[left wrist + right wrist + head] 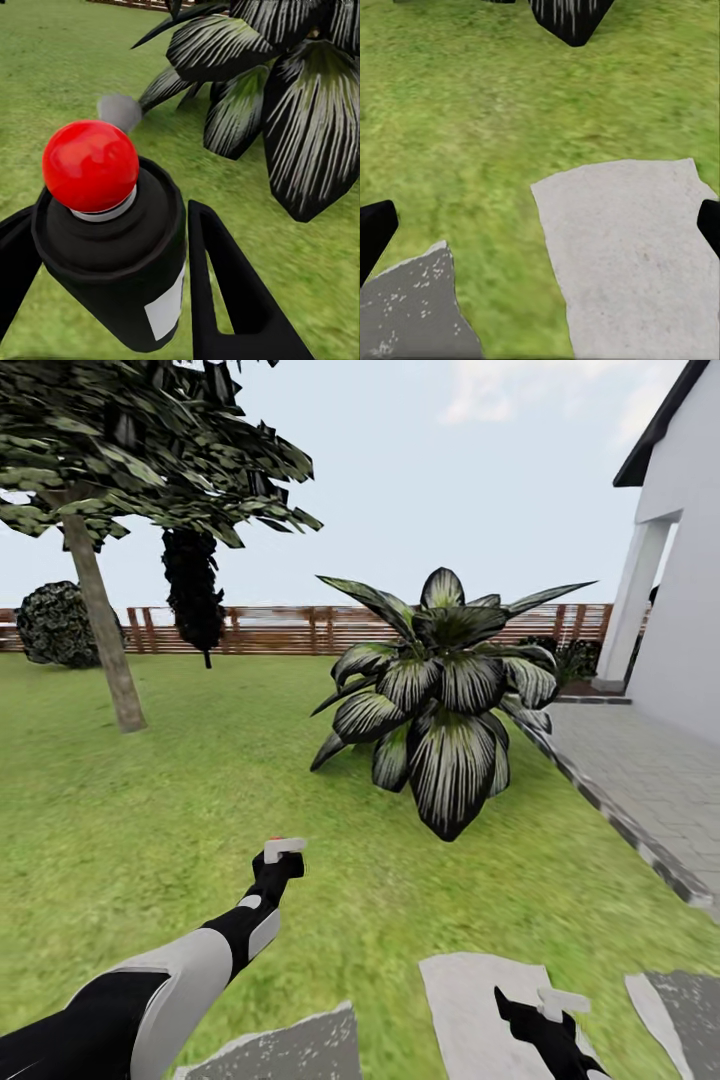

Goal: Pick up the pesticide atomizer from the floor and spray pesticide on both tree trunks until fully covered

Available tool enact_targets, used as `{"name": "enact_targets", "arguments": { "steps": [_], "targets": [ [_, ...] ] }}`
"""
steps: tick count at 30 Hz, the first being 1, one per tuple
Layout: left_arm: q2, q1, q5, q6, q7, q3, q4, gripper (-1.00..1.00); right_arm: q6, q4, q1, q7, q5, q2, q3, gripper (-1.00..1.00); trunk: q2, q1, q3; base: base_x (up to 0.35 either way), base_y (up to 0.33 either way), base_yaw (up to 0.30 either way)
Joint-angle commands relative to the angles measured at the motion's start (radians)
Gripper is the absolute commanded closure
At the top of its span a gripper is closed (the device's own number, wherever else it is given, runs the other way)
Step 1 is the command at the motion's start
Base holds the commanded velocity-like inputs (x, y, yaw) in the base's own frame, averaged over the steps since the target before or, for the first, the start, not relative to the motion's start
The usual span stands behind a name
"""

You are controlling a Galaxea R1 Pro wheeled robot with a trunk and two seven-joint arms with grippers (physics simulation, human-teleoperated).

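Garden lawn [150, 810] ringed by wooden fence [290, 628], tree [100, 620] far left, striped-leaf plant [440, 700] centre, left gripper [187, 262] pinching pesticide atomizer [112, 247] above grass, red-capped, right gripper [540, 225] spread wide over stepping stone [630, 255].

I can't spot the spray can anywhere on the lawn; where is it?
The pesticide atomizer is off the grass, held between the left gripper's fingers, out in front of the robot on its left, near the big striped-leaf plant.

I'm looking out over a home garden: grass lawn [200, 810] running to a slatted wooden fence [300, 628], a tree [100, 620], a broad-leafed plant [440, 700], and a white house [690, 560] flanking a paved path [650, 780].
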Motion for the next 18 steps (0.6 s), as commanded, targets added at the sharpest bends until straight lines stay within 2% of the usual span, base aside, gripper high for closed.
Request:
{"name": "enact_targets", "arguments": {
  "steps": [1, 18],
  "targets": [
    [0.0, 0.0, 0.0, 0.0, 0.0, 0.0, 0.0, 1.0, 0.0, 0.002, 0.0, 0.0, 0.0, 0.0, 0.0, -1.0, 0.007, -0.004, 0.004, 0.0, 0.0, 0.299],
    [0.0, 0.0, 0.0, 0.0, 0.001, 0.0, 0.0, 1.0, 0.0, 0.008, 0.0, 0.0, 0.0, 0.001, 0.0, -1.0, 0.126, -0.069, 0.065, 0.0, 0.0, 0.299]
  ]
}}
